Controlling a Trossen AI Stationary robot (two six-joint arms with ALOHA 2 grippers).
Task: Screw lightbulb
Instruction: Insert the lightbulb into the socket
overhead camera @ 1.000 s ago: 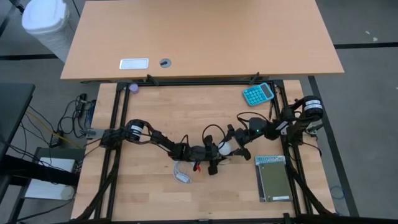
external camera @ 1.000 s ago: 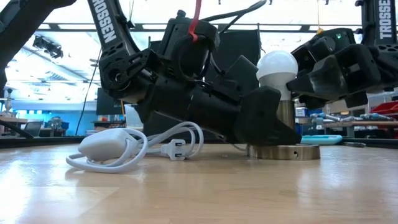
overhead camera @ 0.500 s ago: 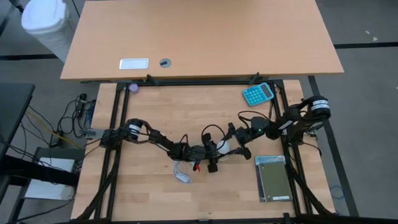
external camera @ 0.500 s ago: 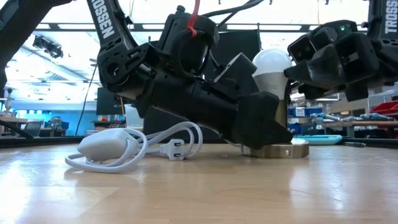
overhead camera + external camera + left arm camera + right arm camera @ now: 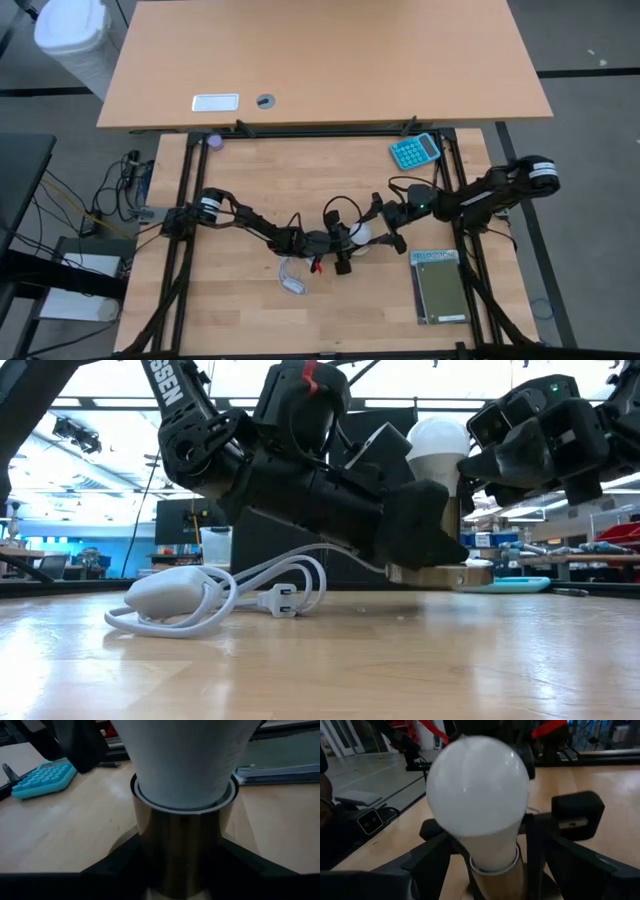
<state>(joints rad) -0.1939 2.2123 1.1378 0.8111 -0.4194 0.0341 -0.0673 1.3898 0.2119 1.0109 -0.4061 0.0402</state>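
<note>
The white lightbulb (image 5: 358, 233) (image 5: 438, 450) (image 5: 477, 795) stands upright with its base in a metal socket tube (image 5: 182, 845). The tube rises from a round disc (image 5: 445, 576), which hangs a little above the table. My left gripper (image 5: 345, 248) (image 5: 182, 870) reaches in from the left and is shut on the tube. My right gripper (image 5: 372, 228) (image 5: 480, 460) comes from the right at the height of the bulb and is shut on it. The socket's white cable (image 5: 200, 595) lies coiled on the table. My left gripper pinches the socket's metal tube (image 5: 150, 855) between its two fingers, just below the bulb's neck. The fingers come nearly level from the table's left. The socket hangs clear of the table, its disc slightly tilted. My right gripper has the bulb's white globe (image 5: 440, 815) between its two fingers, which come nearly level from the table's right, one on the near side and one on the far side. The globe hides the places of contact. The bulb stands upright in the lifted socket.
A teal calculator (image 5: 415, 151) lies at the far right of the table and a green book (image 5: 438, 288) at the near right. The cable's switch and plug (image 5: 292, 280) lie near the left gripper. A second desk (image 5: 320, 60) stands beyond the far edge.
Both grippers have gone up together, carrying socket and bulb. The socket's disc, which rested on the table, now hangs clear of it and tips slightly. My right arm's elbow has swung toward the table's right edge. The coiled cable has stayed on the table.
</note>
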